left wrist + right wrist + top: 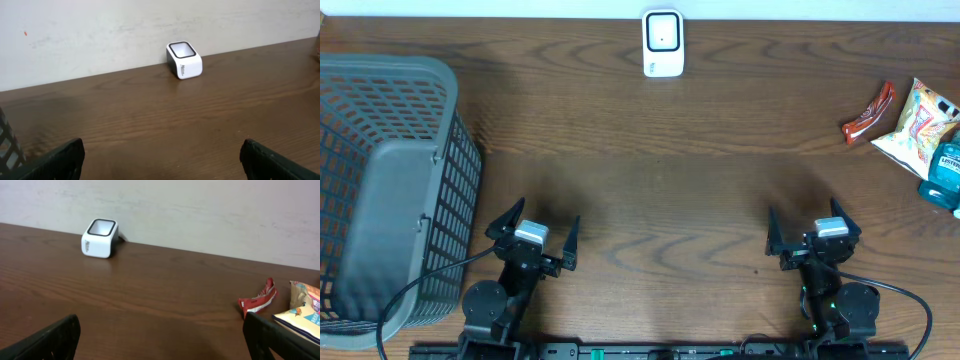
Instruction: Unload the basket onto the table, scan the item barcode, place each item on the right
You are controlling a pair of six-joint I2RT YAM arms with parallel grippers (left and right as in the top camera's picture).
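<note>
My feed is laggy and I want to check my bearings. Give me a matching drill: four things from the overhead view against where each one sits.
Things:
1 scanner
2 basket
3 red wrapper
4 snack bag

Places:
A far left
B right edge
C far edge, middle
D right side, just left of the snack bag

Pairs: 1-C, 2-A, 3-D, 4-B

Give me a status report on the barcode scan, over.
Left claw, right claw open, empty. Scanner at far edge; red wrapper, snack bag far right, untouched. Nothing blocking.
</note>
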